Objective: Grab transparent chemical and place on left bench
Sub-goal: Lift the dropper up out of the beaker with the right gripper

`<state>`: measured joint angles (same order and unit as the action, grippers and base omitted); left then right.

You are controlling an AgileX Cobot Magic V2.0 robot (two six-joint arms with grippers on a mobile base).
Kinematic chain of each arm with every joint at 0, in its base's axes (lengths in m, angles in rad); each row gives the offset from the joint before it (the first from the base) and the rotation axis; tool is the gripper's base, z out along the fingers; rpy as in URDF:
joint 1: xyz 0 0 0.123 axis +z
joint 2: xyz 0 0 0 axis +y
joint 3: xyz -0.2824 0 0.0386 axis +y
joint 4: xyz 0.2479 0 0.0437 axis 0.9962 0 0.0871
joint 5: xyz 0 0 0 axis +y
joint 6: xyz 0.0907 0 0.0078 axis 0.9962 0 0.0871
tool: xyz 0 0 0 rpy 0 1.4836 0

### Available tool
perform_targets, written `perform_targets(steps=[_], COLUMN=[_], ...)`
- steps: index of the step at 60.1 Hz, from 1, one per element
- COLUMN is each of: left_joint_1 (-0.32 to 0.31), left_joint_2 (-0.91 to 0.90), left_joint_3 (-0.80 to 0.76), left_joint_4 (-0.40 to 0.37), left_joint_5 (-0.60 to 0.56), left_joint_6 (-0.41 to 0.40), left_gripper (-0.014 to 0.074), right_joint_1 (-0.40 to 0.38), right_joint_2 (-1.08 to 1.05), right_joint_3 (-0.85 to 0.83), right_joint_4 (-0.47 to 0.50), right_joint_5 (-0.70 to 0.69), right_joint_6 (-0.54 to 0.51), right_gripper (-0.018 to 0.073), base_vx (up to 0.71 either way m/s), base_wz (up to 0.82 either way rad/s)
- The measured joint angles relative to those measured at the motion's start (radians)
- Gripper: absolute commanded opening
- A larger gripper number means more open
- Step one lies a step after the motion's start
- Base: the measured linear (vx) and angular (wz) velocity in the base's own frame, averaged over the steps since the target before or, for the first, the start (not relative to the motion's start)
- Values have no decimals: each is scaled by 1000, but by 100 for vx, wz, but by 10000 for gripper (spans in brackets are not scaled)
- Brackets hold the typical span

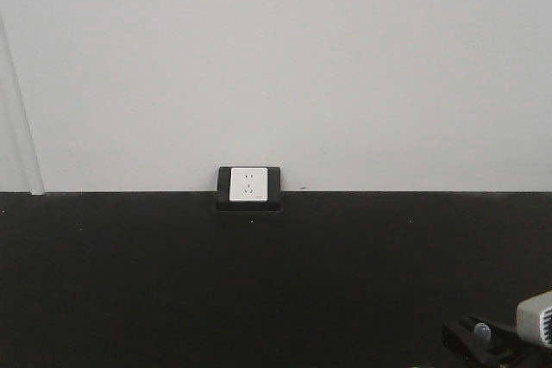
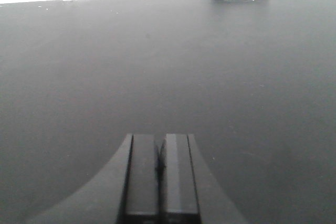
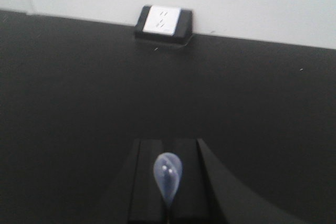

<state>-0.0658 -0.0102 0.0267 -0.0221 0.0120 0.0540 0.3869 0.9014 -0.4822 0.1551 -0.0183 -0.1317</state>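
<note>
Left gripper [image 2: 159, 148]: pads pressed together with nothing between them, poised over the black bench countertop [image 2: 79, 87].

Centre: a wall socket [image 1: 250, 187] sits at the rear edge of that countertop.

Right gripper [image 3: 168, 145]: jaws narrow, pinching a small clear glass item judged to be the transparent chemical [image 3: 168, 174]. The item is held above the countertop and does not rest on it.

Assessment: the grab appears complete. Set-down and release remain. Whether this bench is the left one cannot be confirmed.
</note>
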Motion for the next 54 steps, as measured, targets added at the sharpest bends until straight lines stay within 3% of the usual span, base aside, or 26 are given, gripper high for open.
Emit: perform_targets(steps=[7,13,29,46,54], left_joint_1=[0,0,0,0,0], left_joint_2=[0,0,0,0,0], left_joint_3=[0,0,0,0,0], left_joint_4=[0,0,0,0,0], left_joint_5=[0,0,0,0,0], left_joint_6=[0,0,0,0,0], left_gripper=[-3,-3,-3,-3,-3], right_joint_1=[0,0,-69,-77,-77], right_joint_2=[-79,-141,-204,-286,-342], right_joint_3=[-72,-89,-90,-91,-91], right_joint_4=[-1,-18,-133,-195,-307], right_joint_5=[187,263,321,376,450], right_joint_6=[-5,16,105,132,271], right_gripper=[-1,-1,-1,-1,-1], base_vx=[0,0,0,0,0], base_wz=[0,0,0,0,0])
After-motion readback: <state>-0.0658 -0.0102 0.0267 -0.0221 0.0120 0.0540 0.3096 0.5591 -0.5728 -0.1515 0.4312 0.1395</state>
